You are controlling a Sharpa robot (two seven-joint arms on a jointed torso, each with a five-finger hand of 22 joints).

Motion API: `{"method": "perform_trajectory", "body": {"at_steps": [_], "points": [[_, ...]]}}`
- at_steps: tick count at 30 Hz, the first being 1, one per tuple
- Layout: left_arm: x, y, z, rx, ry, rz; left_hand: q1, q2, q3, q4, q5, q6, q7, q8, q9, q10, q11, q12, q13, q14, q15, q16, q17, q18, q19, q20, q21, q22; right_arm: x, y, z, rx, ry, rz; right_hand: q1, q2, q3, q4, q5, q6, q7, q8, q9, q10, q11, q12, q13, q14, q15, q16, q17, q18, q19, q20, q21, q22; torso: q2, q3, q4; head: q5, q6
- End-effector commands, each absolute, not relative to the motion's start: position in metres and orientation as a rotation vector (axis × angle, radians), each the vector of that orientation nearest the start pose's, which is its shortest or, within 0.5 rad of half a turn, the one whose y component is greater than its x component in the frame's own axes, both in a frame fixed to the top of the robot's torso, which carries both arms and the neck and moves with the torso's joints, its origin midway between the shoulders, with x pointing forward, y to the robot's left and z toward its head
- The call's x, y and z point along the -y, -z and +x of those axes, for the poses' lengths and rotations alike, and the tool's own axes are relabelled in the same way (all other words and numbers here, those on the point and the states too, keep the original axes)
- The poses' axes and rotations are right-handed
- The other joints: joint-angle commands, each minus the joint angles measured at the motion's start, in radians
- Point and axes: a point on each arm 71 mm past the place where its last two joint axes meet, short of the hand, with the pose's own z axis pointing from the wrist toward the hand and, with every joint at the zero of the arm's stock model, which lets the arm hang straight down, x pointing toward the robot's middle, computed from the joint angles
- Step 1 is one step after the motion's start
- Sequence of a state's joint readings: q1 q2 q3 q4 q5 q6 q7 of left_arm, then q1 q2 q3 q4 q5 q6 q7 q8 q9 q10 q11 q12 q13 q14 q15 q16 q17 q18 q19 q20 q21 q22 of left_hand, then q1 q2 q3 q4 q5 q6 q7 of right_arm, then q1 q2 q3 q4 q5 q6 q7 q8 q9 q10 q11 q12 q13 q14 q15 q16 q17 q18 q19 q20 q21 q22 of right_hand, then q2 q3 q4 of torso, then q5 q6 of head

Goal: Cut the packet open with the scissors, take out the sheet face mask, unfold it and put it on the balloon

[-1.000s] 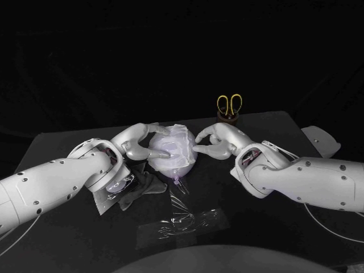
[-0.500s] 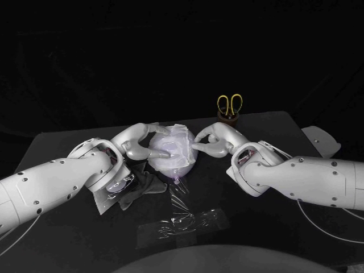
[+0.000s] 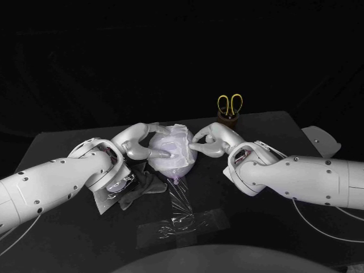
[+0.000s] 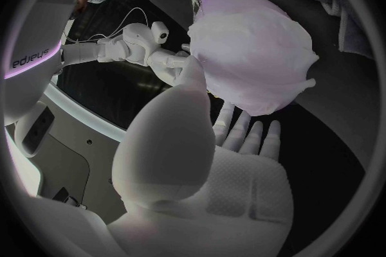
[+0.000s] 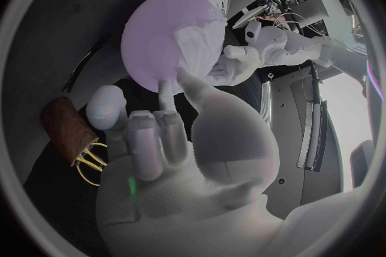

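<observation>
The left hand [image 3: 139, 143] and right hand [image 3: 208, 142] flank the one purple balloon [image 3: 176, 166] at mid-table. Their fingers touch the white sheet mask [image 3: 171, 140] draped over it, but I can't tell whether either hand pinches it. One pair of scissors [image 3: 228, 104] stands in a brown holder [image 3: 228, 119] behind. The clear plastic film [image 3: 182, 219] in front is hard to make out.

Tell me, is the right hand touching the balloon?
Touching. In the right wrist view a fingertip of the right hand presses on the balloon, beside the mask.
</observation>
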State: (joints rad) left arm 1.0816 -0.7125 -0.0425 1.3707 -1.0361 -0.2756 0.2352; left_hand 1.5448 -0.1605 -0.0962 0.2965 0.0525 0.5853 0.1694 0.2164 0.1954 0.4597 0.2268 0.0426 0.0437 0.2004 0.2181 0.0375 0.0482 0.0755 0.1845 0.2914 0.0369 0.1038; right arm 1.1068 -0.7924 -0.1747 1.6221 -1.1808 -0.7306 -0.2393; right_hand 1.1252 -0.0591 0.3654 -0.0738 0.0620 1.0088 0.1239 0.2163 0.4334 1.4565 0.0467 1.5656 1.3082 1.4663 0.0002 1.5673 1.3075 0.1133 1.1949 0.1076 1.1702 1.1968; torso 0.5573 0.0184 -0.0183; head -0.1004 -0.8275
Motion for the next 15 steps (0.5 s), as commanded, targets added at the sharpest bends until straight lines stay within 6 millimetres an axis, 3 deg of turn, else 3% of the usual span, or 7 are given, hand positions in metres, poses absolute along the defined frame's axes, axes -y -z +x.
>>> {"method": "perform_trajectory", "body": {"at_steps": [1, 15], "points": [[-0.1629, 0.2497, 0.4766, -1.794, 1.132, -0.092, -0.002, 0.009, 0.005, 0.002, -0.003, 0.007, 0.087, 0.005, 0.0, 0.006, -0.002, 0.002, 0.001, 0.005, 0.001, 0.005, 0.002, 0.0, 0.004, -0.001, 0.006, 0.001, 0.1658, 0.2517, 0.4292, -1.673, -0.749, 0.319, 0.009, -0.007, 0.0, 0.007, 0.002, 0.007, 0.0, -0.005, -0.002, 0.114, 0.002, 0.005, 0.263, 0.105, -0.007, 0.003, 0.263, 0.003, 0.006, -0.001, -0.007, 0.001, 0.001, 0.0002, -0.0008, 0.001, -0.002], [-0.1629, 0.2497, 0.4766, -1.794, 1.132, -0.092, -0.002, 0.009, 0.005, 0.002, -0.003, 0.007, 0.087, 0.005, 0.0, 0.006, -0.002, 0.002, 0.001, 0.005, 0.001, 0.005, 0.002, 0.0, 0.004, -0.001, 0.006, 0.001, 0.1623, 0.2524, 0.4261, -1.692, -0.759, 0.306, 0.006, -0.032, -0.016, 0.036, 0.003, 0.007, 0.003, -0.017, -0.006, 0.114, 0.003, 0.005, 0.263, 0.105, -0.007, 0.003, 0.263, 0.003, 0.004, -0.002, -0.015, -0.003, 0.0, 0.0, -0.0003, 0.001, -0.008]]}}
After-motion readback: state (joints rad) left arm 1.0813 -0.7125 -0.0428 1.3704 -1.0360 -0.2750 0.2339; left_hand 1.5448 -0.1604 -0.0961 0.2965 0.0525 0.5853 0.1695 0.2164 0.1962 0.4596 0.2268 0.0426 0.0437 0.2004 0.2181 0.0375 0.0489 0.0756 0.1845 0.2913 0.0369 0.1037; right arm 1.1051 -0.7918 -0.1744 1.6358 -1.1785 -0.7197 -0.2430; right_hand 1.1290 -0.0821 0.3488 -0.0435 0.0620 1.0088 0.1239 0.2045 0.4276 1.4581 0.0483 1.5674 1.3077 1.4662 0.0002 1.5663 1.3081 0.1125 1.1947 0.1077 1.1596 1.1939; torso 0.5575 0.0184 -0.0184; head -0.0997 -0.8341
